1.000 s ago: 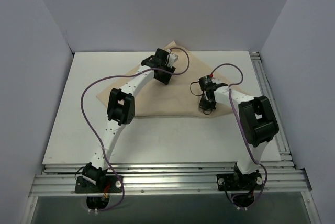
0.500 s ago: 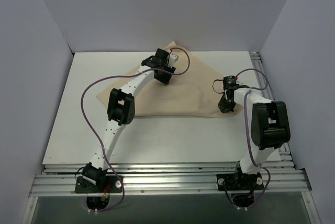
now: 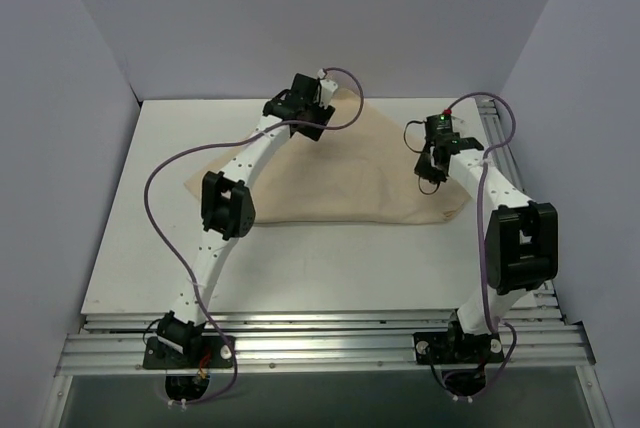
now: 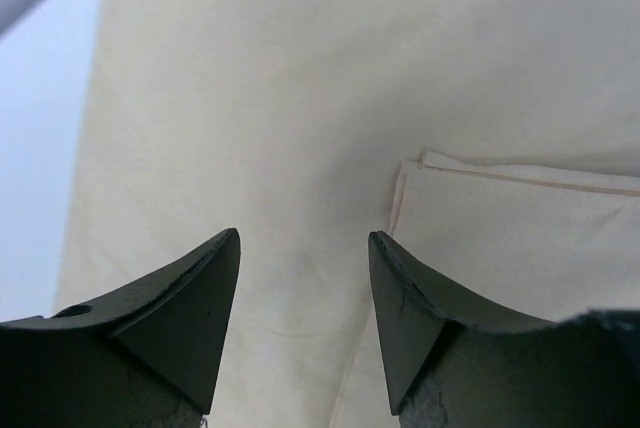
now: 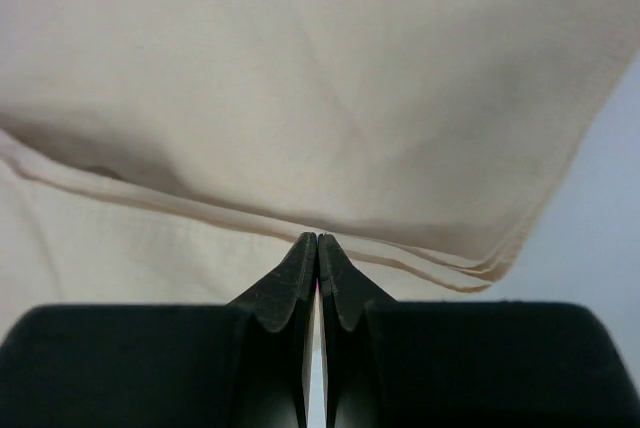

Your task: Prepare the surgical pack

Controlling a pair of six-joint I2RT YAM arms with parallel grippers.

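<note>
The tan cloth sheet lies spread across the far middle of the table — soft, light and floppy, so best grabbed at a hem or corner. The right gripper is shut on nothing above the cloth, and the left gripper hangs released above it. Both wrist views show an overlapping layer's hem.

one tan cloth. one white bench under it. two arms, the left arm and the right arm. two tools, one per arm: the left tool and the right tool, each with two fingers. two purple cables, the left cable and the right cable.
</note>
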